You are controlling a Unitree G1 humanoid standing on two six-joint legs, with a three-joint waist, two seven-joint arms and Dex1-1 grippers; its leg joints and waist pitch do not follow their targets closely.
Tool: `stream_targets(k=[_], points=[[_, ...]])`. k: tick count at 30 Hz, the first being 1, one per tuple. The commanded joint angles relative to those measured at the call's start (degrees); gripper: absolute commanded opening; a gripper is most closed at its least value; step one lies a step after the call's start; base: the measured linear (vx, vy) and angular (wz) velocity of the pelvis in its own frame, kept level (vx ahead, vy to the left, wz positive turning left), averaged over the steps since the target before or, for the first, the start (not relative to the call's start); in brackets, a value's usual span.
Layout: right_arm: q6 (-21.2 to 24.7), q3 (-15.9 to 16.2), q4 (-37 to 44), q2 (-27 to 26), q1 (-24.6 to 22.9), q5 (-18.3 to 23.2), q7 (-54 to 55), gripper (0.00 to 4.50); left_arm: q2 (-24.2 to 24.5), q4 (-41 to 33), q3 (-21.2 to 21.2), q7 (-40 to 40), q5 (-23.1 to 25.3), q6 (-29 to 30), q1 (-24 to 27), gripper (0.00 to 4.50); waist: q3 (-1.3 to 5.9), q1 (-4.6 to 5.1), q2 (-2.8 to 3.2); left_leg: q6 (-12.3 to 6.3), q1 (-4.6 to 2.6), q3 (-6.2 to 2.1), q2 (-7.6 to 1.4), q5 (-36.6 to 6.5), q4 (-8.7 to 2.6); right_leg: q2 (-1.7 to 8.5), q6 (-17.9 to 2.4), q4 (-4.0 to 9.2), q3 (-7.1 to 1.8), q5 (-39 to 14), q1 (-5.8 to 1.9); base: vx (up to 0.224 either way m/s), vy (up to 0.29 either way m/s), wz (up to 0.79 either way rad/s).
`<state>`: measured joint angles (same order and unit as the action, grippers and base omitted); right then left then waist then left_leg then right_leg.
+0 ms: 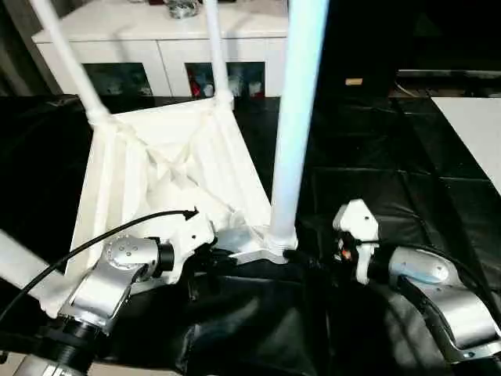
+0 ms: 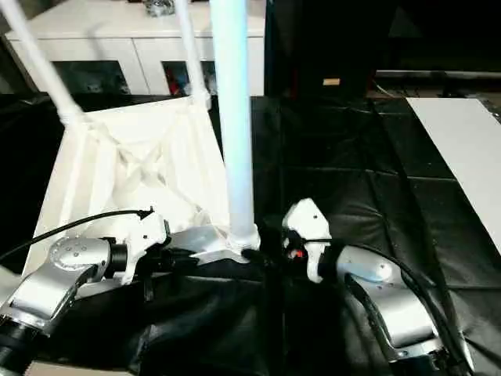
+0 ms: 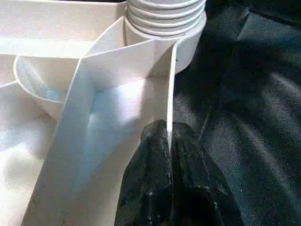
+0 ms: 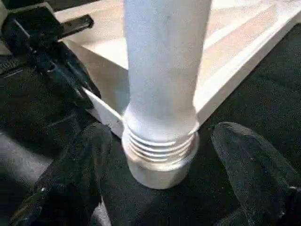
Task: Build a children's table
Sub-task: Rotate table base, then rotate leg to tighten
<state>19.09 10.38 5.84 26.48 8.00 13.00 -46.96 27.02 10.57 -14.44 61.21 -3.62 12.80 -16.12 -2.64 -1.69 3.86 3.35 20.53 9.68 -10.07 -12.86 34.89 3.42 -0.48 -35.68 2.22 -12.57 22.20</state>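
Nearest the camera, the left hand (image 3: 168, 155) is pinched on the tabletop rim (image 3: 170, 84), while the right hand (image 4: 160, 188) is spread wide around the threaded foot of the near leg (image 4: 162, 94) without touching it. The leg's long axis rises upright from the corner socket (image 4: 157, 172) of the upturned tabletop (image 1: 168, 168) on the black-covered bench (image 1: 376, 157), two farther legs standing behind; no writing can be read.

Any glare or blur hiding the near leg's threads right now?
Head views: the near leg glares bluish-white and the tabletop ribs wash out. Right wrist view: threads show clearly. Left wrist view: threads clear, fingers soft.
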Motion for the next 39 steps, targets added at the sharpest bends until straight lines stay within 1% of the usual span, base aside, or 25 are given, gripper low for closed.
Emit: stream_targets(k=[1, 2, 4, 5, 6, 8, 9, 10, 12, 14, 15, 19, 20, 21, 26, 27, 29, 31, 33, 34, 35, 36, 37, 38, 39], points=[[-1.5, 1.2, -2.0, -0.5, 1.1, -0.6, -0.3, 3.81, -0.5, -1.1, 0.7, 0.0, -2.5, 0.7, 1.1, 0.02, 3.28, -0.41, -1.21, -5.95, 0.45, -0.98, -2.60, -1.7, -3.84, 4.41, -14.5, 3.68, -2.47, -0.4, -2.89, 0.000, 0.000, 0.00], [-2.1, 1.5, -3.3, -0.9, 1.7, -1.3, 0.0, 3.81, -0.8, -1.5, 0.5, 0.2, -2.8, 0.8, 1.1, 0.02, 3.32, -0.50, -1.20, -6.05, 0.35, -0.92, -2.57, -1.8, -3.77, 4.44, -14.6, 3.74, -2.45, -0.6, -2.87, 0.000, 0.000, 0.00], [-3.4, 2.4, -6.5, -1.9, 3.6, -2.6, 0.4, 3.81, -1.4, -2.5, -0.5, 1.2, -3.3, 0.3, 1.3, 0.02, 3.16, -0.45, -1.53, -5.79, 0.36, -0.80, -2.58, -2.9, -3.83, 4.53, -14.8, 4.02, -2.46, -3.5, -2.79, 0.000, 0.000, 0.00], [-3.8, 2.5, -7.3, -2.2, 4.1, -2.7, 0.3, 3.81, -1.5, -3.0, -0.9, 1.6, -3.4, 0.5, 1.3, 0.02, 3.19, -0.59, -1.35, -5.50, 0.22, -0.79, -2.62, -3.0, -3.83, 4.54, -14.8, 4.02, -2.48, -4.5, -2.74, 0.000, 0.000, 0.00], [-4.1, 2.8, -7.9, -2.5, 4.8, -2.4, -0.7, 3.81, -1.5, -3.5, -1.8, 2.1, -2.9, 0.1, 1.3, 0.02, 3.10, -0.60, -1.59, -5.50, 0.26, -0.78, -2.67, -3.2, -3.87, 4.49, -14.6, 4.09, -2.50, -4.9, -2.72, 0.000, 0.000, 0.00], [-4.0, 3.0, -8.2, -2.7, 5.3, -2.2, -1.4, 3.81, -1.4, -3.6, -2.4, 2.5, -2.5, -0.2, 1.2, 0.02, 3.12, -0.81, -1.41, -5.40, 0.22, -0.81, -2.73, -3.1, -3.87, 4.49, -14.3, 3.98, -2.53, -4.9, -2.75, 0.000, 0.000, 0.00], [-3.9, 3.1, -8.3, -2.8, 5.4, -2.1, -1.7, 3.64, -1.4, -3.6, -2.5, 2.6, -2.4, -0.2, 1.2, 0.01, 3.12, -0.83, -1.57, -5.49, 0.24, -0.79, -2.72, -2.8, -3.88, 4.43, -14.2, 3.92, -2.53, -4.5, -2.77, 0.000, 0.000, 0.00], [-4.1, 3.2, -8.4, -2.7, 5.6, -2.1, -2.0, 3.64, -1.4, -3.5, -2.6, 2.6, -2.2, -0.4, 1.2, 0.01, 3.16, -0.99, -1.50, -5.57, 0.09, -0.80, -2.79, -2.5, -3.85, 4.41, -14.2, 3.83, -2.52, -3.9, -2.69, 0.000, 0.000, 0.00], [-3.8, 3.3, -8.4, -2.7, 6.0, -1.7, -2.6, 3.43, -1.3, -3.2, -2.8, 2.5, -1.9, -0.6, 1.0, 0.00, 3.16, -1.15, -1.47, -5.65, 0.12, -0.78, -2.76, -2.3, -3.83, 4.40, -14.2, 3.75, -2.52, -3.5, -2.71, 0.000, 0.000, 0.00], [-4.4, 3.6, -8.8, -2.4, 6.3, -1.8, -3.3, 3.36, -1.3, -2.7, -2.6, 2.6, -1.6, -0.7, 0.8, 0.00, 3.17, -1.34, -1.61, -5.62, 0.20, -0.75, -2.73, -2.0, -3.82, 4.41, -14.0, 3.74, -2.52, -3.2, -2.75, 0.000, 0.000, 0.00], [-4.5, 3.6, -9.0, -2.3, 6.4, -1.6, -3.8, 3.14, -1.2, -2.4, -2.6, 2.6, -1.2, -0.9, 0.6, 0.00, 3.20, -1.45, -1.54, -5.57, 0.15, -0.75, -2.72, -2.2, -3.80, 4.44, -14.0, 3.74, -2.53, -3.5, -2.74, 0.000, 0.000, 0.00], [-5.1, 3.2, -9.6, -1.7, 6.3, -1.5, -5.1, 2.87, -0.6, -2.1, -2.5, 2.6, -1.2, -1.1, 0.3, 0.00, 3.25, -1.68, -1.58, -5.48, 0.16, -0.74, -2.72, -2.0, -3.77, 4.40, -13.8, 3.66, -2.55, -3.2, -2.76, 0.000, 0.000, 0.00], [-5.2, 3.2, -9.6, -1.5, 6.2, -1.5, -5.4, 2.87, -0.5, -2.0, -2.5, 2.6, -1.2, -1.1, 0.3, 0.00, 3.21, -1.67, -1.80, -5.60, 0.23, -0.70, -2.67, -1.9, -3.76, 4.39, -13.7, 3.71, -2.56, -3.2, -2.80, 0.000, 0.000, 0.00], [-5.2, 3.3, -9.6, -1.3, 6.1, -1.4, -5.7, 2.72, -0.5, -1.9, -2.5, 2.5, -1.2, -1.2, 0.2, 0.00, 3.23, -1.74, -1.72, -5.61, 0.25, -0.72, -2.65, -1.8, -3.74, 4.44, -13.7, 3.69, -2.54, -3.4, -2.84, 0.000, 0.000, 0.00], [-5.5, 2.9, -10.3, -1.5, 6.1, -1.3, -6.0, 2.63, -0.1, -1.4, -2.5, 2.8, -1.1, -1.3, 0.2, 0.00, 3.25, -1.75, -1.64, -5.59, 0.20, -0.73, -2.67, -1.9, -3.74, 4.40, -13.7, 3.71, -2.49, -3.8, -2.73, 0.000, 0.000, 0.00], [-5.6, 3.0, -10.5, -1.6, 6.1, -1.3, -6.0, 2.63, 0.0, -1.3, -2.6, 2.8, -1.0, -1.3, 0.2, 0.00, 3.25, -1.80, -1.46, -5.48, 0.20, -0.77, -2.67, -2.0, -3.73, 4.43, -13.6, 3.72, -2.49, -4.1, -2.73, 0.000, 0.000, 0.00], [-5.6, 3.0, -10.6, -1.7, 6.1, -1.3, -6.0, 2.63, 0.0, -1.3, -2.6, 2.8, -0.9, -1.2, 0.2, 0.00, 3.27, -1.75, -1.59, -5.41, 0.20, -0.73, -2.66, -2.2, -3.72, 4.40, -13.7, 3.75, -2.50, -4.0, -2.74, 0.000, 0.000, 0.00], [-5.9, 3.4, -11.3, -1.9, 5.9, -2.2, -5.0, 2.63, -0.4, -0.7, -2.5, 1.9, -0.5, -1.1, 0.0, 0.00, 3.28, -1.72, -1.55, -5.45, 0.20, -0.73, -2.65, -2.0, -3.71, 4.39, -13.8, 3.72, -2.49, -3.7, -2.71, 0.000, 0.000, 0.00], [-6.4, 3.4, -14.0, -2.9, 6.4, -4.8, -0.9, 2.63, -1.3, 0.4, -2.5, -0.5, 0.7, -0.3, -0.8, 0.00, 3.20, -1.69, -1.58, -5.29, 0.21, -0.69, -2.61, -2.4, -3.74, 4.34, -13.8, 3.85, -2.49, -4.3, -2.70, 0.000, 0.000, 0.00], [-5.5, 2.2, -18.8, -5.9, 8.0, -7.5, 7.2, 2.63, -4.3, 2.5, -1.5, -5.7, 1.6, 1.8, -2.8, 0.00, 2.95, -1.43, -1.69, -4.37, 0.01, -0.55, -2.63, -3.9, -3.92, 4.37, -13.8, 4.26, -2.52, -7.1, -2.41, 0.000, 0.000, 0.00], [-4.8, 1.5, -20.8, -7.5, 8.7, -8.4, 11.1, 2.63, -5.7, 3.1, -1.1, -7.5, 1.7, 2.8, -3.7, 0.00, 2.64, -1.16, -1.66, -2.85, -0.11, -0.51, -2.26, -6.0, -4.15, 4.18, -13.2, 4.72, -2.45, -11.4, -2.25, 0.000, 0.000, 0.00], [-3.9, 0.2, -22.3, -9.5, 9.4, -8.4, 15.0, 2.63, -7.2, 3.6, -0.9, -9.4, 2.0, 3.0, -4.7, 0.00, 2.57, -1.07, -1.69, -1.96, -0.28, -0.60, -2.24, -7.3, -4.26, 4.28, -12.6, 4.90, -2.45, -14.1, -2.26, 0.000, 0.000, 0.00], [-3.9, 0.2, -22.3, -9.6, 9.4, -8.4, 15.2, 2.62, -7.2, 3.6, -0.9, -9.5, 2.0, 3.0, -4.7, 0.00, 2.58, -0.97, -1.66, -1.19, -0.37, -0.68, -2.26, -8.2, -4.34, 4.36, -12.1, 5.03, -2.46, -16.2, -2.31, -0.059, -0.003, -0.03], [-2.0, -2.1, -24.1, -13.4, 10.6, -8.6, 22.7, 2.62, -9.8, 4.3, -1.2, -11.9, 2.4, 4.7, -6.5, 0.00, 2.41, -0.52, -1.94, -0.18, -0.22, -0.83, -2.38, -9.6, -4.68, 4.45, -10.6, 5.34, -2.63, -19.1, -2.31, -0.078, -0.006, -0.01], [-1.0, -3.2, -25.0, -15.4, 11.3, -8.8, 26.9, 2.61, -11.2, 5.0, -1.4, -13.7, 3.1, 5.3, -7.5, 0.00, 2.51, -0.42, -1.67, 0.51, -0.60, -0.89, -2.26, -10.8, -4.64, 4.38, -10.1, 5.62, -2.62, -20.6, -1.93, 0.000, 0.000, 0.00]])
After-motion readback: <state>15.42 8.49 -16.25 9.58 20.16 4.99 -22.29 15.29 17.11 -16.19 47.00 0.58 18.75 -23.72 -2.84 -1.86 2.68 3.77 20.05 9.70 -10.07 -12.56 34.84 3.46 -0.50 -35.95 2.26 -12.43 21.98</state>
